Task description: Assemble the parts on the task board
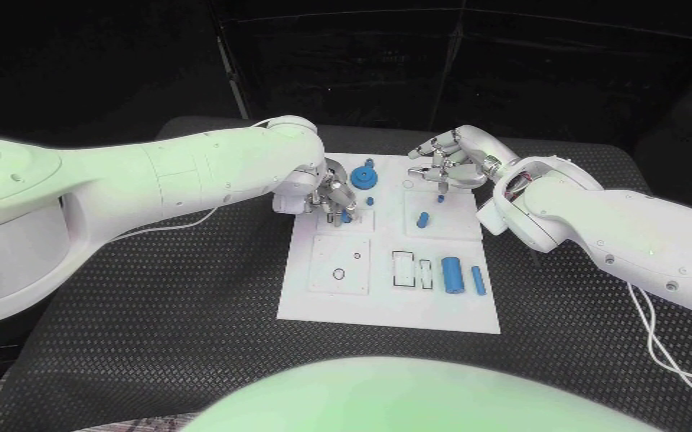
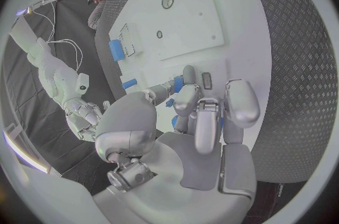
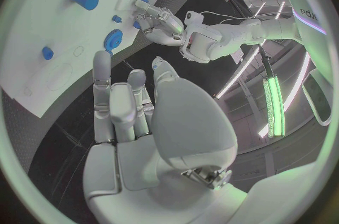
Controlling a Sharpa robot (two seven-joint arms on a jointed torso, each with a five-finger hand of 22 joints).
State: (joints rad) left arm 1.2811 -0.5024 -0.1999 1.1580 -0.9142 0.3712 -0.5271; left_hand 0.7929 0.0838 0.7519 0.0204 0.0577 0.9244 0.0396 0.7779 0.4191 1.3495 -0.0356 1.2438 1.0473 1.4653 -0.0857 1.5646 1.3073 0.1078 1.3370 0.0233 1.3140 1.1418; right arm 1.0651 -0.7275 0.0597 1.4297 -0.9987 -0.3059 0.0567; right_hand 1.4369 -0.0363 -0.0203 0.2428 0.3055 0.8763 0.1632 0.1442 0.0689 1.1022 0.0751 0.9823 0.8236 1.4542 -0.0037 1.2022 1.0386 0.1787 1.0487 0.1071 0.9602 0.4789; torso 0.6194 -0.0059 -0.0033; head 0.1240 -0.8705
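As the head view looks down on the table [image 1: 144, 292], the board [image 1: 325, 297] lies in the middle with blue parts spread on it: a disc [image 1: 364, 177] at the far edge, a short peg [image 1: 424, 219] mid-board, two cylinders [image 1: 453, 273] near the right rim. The left robot hand [image 1: 332, 195] hangs over the far left corner, fingers bent down round something blue, likely to seat it in a hole. The right robot hand [image 1: 447, 167] hovers over the far right corner; whether it holds anything I cannot tell

From the left wrist, the left robot hand [image 2: 201, 116] pinches a small blue part [image 2: 178, 84] at its fingertips, low over the board [image 2: 191, 14]

From the right wrist, the right robot hand [image 3: 130, 108] has its fingers fairly straight and close together with nothing in them, probably waiting above the board [image 3: 42, 37] beside the disc [image 3: 113, 40]
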